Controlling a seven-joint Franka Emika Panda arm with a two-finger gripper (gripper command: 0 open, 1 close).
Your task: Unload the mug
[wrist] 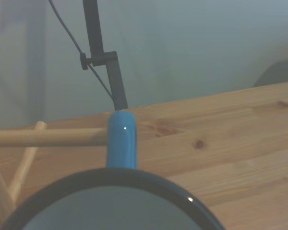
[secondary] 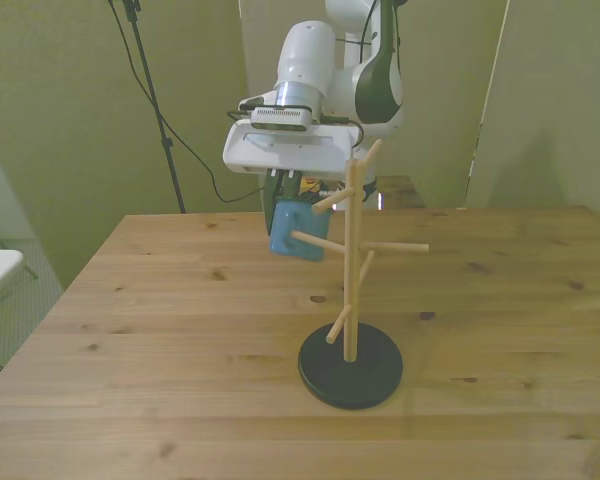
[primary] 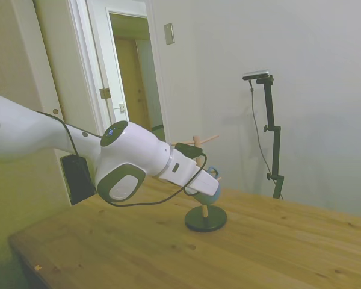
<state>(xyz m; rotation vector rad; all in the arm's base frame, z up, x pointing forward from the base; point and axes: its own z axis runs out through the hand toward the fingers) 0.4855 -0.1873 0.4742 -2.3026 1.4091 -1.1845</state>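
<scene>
The wooden worktop (secondary: 180, 330) is carrying a peg rack (secondary: 349, 300) — a black round base with a wooden stem and pegs. The white arm (primary: 54, 141) is reaching over it, and the gripper (secondary: 286, 190) is grasping the mug (secondary: 295, 232) with its fingers clenched on it. The light-blue mug is hanging tilted in the air on the front view's left of the stem — its handle (wrist: 121, 141) is at the tip of a peg (wrist: 48, 137).

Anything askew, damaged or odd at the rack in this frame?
Nothing damaged. The mug hangs tilted in the gripper, its handle at the tip of a peg on the upright rack.
</scene>
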